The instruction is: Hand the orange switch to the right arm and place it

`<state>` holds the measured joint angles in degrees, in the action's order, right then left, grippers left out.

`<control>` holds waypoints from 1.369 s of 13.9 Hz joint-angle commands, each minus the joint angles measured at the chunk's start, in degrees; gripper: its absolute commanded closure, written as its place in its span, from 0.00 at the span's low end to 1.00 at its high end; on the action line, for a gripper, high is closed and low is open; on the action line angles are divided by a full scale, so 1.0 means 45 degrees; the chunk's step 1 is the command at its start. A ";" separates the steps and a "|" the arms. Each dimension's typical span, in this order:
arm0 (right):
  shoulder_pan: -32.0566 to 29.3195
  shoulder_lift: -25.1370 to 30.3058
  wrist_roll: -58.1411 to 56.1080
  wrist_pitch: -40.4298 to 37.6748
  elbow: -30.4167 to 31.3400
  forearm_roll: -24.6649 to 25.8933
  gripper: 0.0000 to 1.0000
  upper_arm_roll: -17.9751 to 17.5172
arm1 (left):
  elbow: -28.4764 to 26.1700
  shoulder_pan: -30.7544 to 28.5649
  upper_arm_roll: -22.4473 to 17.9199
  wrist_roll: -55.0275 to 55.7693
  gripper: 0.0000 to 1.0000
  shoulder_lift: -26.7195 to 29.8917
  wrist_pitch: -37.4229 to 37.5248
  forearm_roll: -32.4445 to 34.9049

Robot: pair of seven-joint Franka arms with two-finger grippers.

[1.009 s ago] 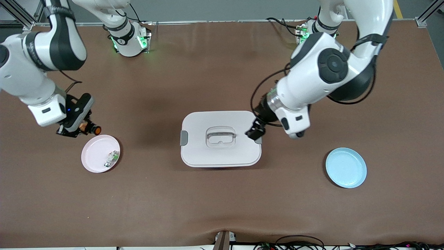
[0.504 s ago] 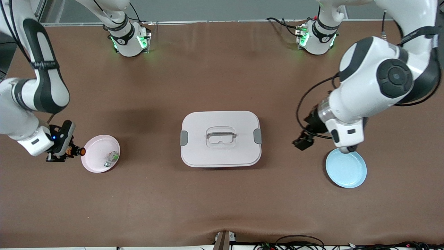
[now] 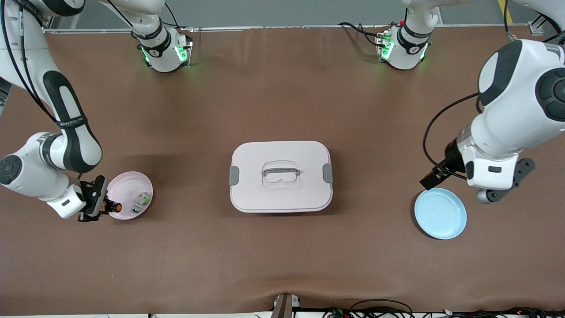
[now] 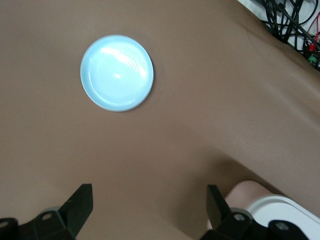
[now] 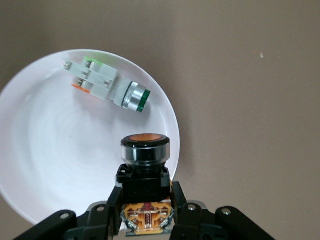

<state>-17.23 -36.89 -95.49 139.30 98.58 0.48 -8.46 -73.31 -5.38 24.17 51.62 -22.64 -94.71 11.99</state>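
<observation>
Orange switch (image 3: 114, 206) held in the right gripper (image 3: 102, 206), fingers (image 5: 111, 206) clamped on its black body; round orange button end (image 5: 145, 138) points out from the fingertips. Gripper and switch are over the rim of the pink plate (image 3: 121, 187), at the plate's edge toward the right arm's end of the tabletop (image 3: 282, 88). In the right wrist view the switch (image 5: 145, 165) sits above the plate's rim (image 5: 30, 150), button end over the plate interior.

White-and-green component (image 3: 141, 202) lies in the pink plate, on its side, apart from the switch. Right wrist view shows the component's (image 5: 107, 89) green cap end turned toward the plate's rim.

Left gripper (image 4: 150, 207) fingers (image 4: 79, 205) spread wide, nothing between them. It hangs over bare tabletop at the left arm's end, near the blue plate (image 3: 440, 213). Left wrist view shows the blue plate (image 4: 117, 72) with nothing in it, well apart from the fingertips.

White lidded box (image 3: 280, 176) sits mid-tabletop between the two plates, grey handle (image 3: 280, 169) recessed in the lid, grey latch at each short end. Neither gripper touches it
</observation>
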 commanded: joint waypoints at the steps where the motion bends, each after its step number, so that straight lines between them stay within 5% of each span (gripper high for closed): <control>1: -0.0292 -0.0416 0.0612 -0.0037 -0.0441 0.0246 1.00 -0.0190 | -0.0251 -0.0482 0.0059 -0.2243 0.00 0.0616 0.0188 0.0656; 7: -0.0040 -0.0357 0.1923 -0.0037 0.0281 0.0499 1.00 0.0121 | -0.0251 -0.1909 0.0157 -0.6837 0.00 0.1262 0.0754 0.0461; 11: 0.0215 -0.0221 0.2253 -0.0017 0.0612 0.1765 1.00 0.0162 | -0.0426 -0.1774 0.0021 -0.7448 0.00 0.2002 0.1282 -0.0006; 16: 0.0449 0.0307 0.3465 0.0781 0.1687 0.2726 1.00 0.0142 | -0.2922 0.0821 -0.3470 -0.7797 0.00 0.4363 0.0736 -0.1742; 19: 0.0449 0.0268 0.3602 0.0979 0.1805 0.2726 1.00 0.0142 | -0.4562 0.0922 -0.4022 -0.9085 0.00 0.5653 0.0034 -0.2059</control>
<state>-15.32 -37.50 -81.17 143.15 104.35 11.31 -8.08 -85.69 -1.70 7.97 14.17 -3.43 -91.11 4.11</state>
